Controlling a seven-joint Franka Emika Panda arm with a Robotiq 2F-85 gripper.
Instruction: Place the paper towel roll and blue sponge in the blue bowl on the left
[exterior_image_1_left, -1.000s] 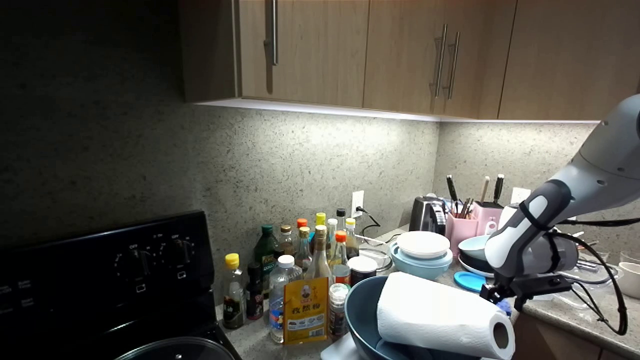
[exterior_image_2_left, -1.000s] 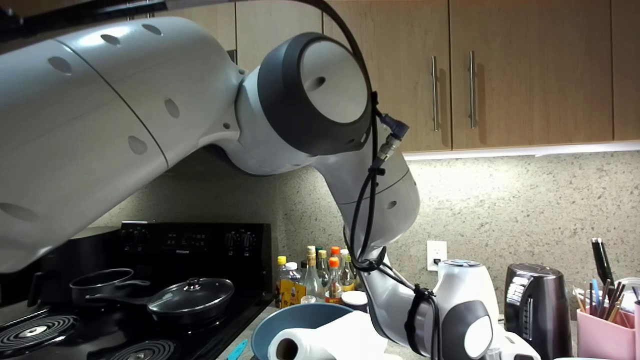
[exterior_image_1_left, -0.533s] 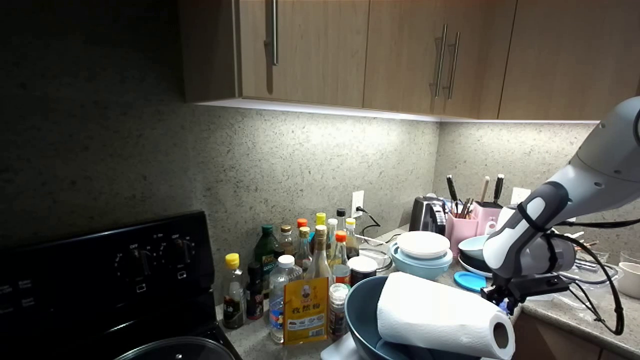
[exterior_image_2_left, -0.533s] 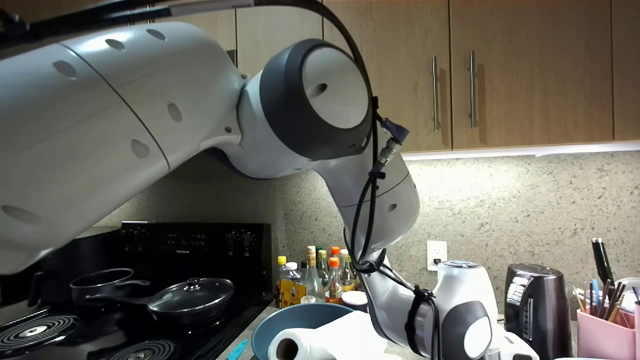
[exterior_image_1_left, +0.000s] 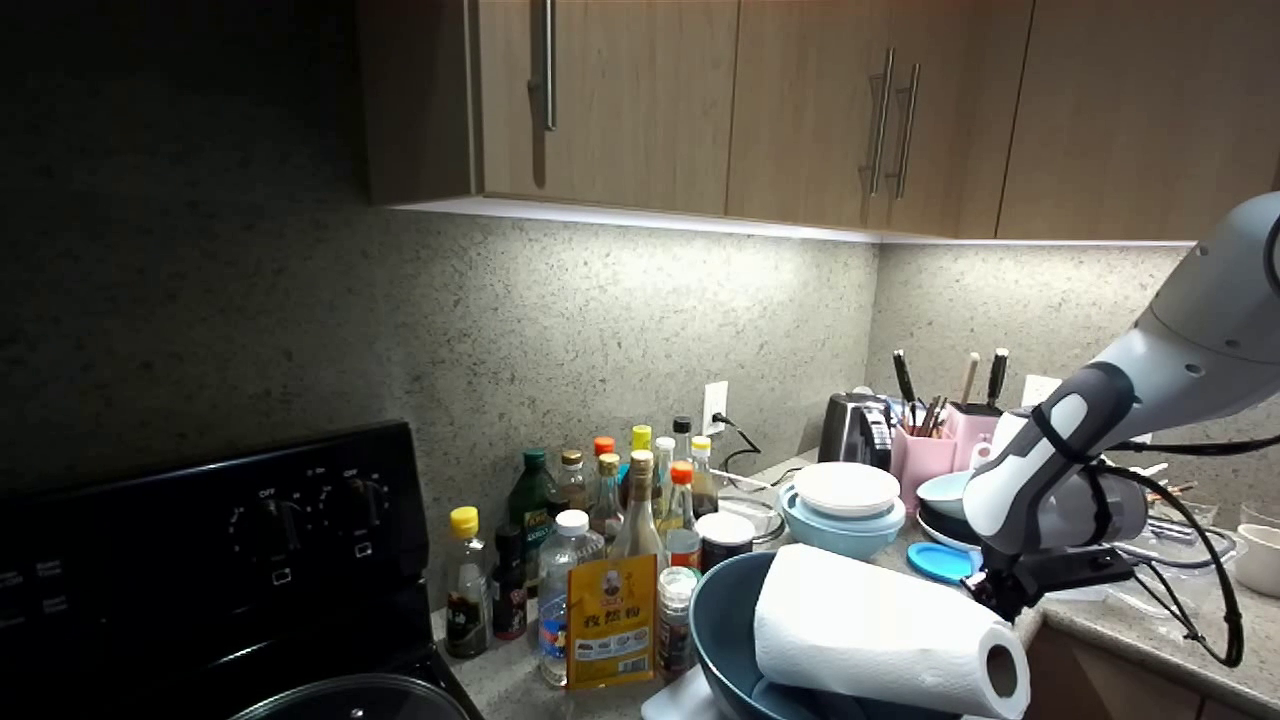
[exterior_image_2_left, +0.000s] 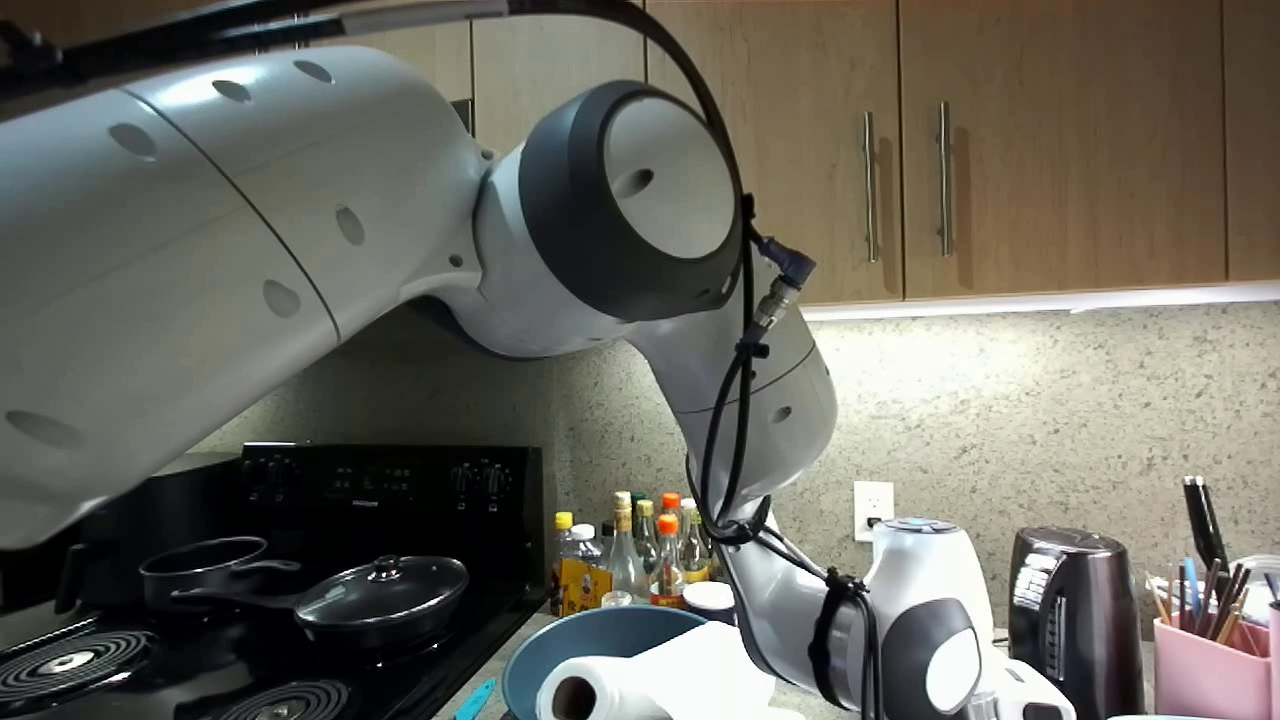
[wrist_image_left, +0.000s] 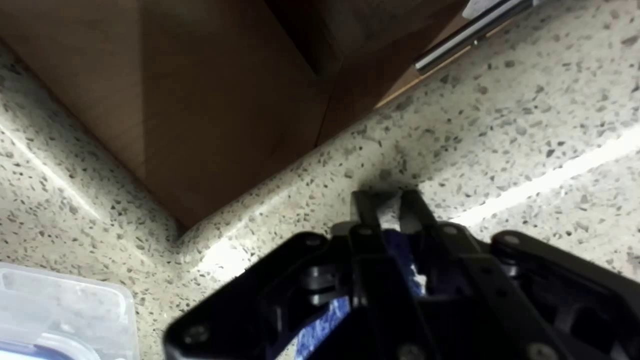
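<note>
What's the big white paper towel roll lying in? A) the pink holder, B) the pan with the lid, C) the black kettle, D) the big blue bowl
D: the paper towel roll lies in the big blue bowl, whose blue inside shows next to it.

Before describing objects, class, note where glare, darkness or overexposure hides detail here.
In the wrist view, glare streaks the countertop and the end effector looks nearly black; in an exterior view, the wall darkens leftward; in both exterior views, the paper towel roll is partly washed out.
</note>
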